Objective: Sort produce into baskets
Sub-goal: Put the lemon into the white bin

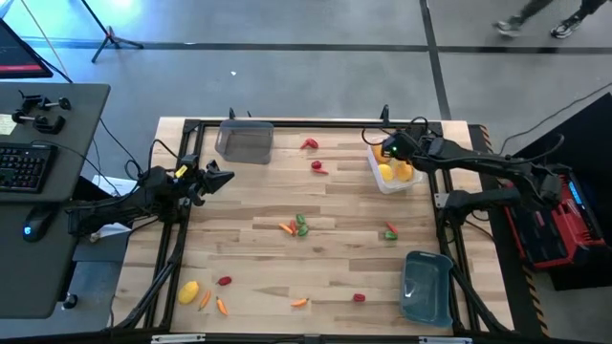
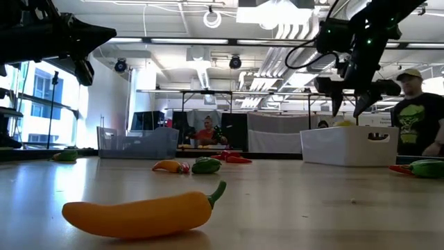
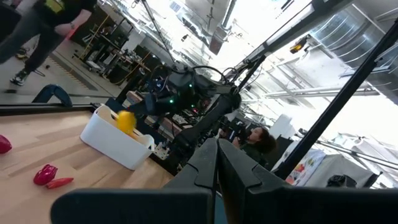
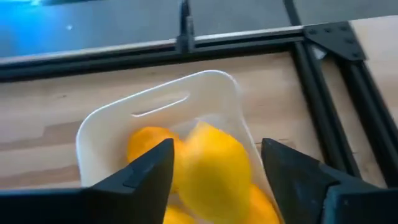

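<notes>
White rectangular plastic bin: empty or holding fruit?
Holding fruit. The white rectangular plastic bin has yellow-orange fruits inside, seen between the right gripper's open fingers.

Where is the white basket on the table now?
In the high view the white basket sits at the table's far right side, directly under the right hand, with yellow fruits inside.
</notes>
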`<action>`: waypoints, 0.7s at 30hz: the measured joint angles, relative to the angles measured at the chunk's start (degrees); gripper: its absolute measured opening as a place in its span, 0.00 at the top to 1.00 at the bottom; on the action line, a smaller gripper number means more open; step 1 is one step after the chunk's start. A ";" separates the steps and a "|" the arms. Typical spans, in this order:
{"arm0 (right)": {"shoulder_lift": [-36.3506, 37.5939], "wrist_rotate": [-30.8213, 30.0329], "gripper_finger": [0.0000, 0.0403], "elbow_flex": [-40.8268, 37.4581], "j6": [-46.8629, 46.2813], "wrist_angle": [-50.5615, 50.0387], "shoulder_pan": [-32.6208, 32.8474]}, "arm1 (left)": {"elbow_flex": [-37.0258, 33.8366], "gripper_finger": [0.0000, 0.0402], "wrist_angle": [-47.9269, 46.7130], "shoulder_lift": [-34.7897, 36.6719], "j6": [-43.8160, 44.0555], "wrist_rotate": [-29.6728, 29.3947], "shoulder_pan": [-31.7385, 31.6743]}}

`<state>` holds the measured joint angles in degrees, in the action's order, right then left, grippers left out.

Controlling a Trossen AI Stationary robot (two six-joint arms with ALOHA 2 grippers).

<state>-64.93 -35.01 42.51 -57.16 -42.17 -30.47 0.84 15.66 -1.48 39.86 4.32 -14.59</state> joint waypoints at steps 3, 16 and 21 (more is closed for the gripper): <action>0.00 0.80 0.32 -0.01 4.82 2.96 -2.09 | 0.00 1.00 0.00 0.00 0.00 0.00 0.00; 1.23 13.54 0.12 0.81 -0.67 11.48 6.29 | 0.00 1.00 0.00 0.00 0.00 0.02 0.00; -0.61 12.99 0.12 0.80 -9.39 20.05 19.46 | 0.00 1.00 0.00 0.00 0.00 0.00 0.00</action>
<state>-65.53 -22.02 43.31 -66.55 -22.12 -11.01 0.84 15.66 -1.48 39.86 4.32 -14.59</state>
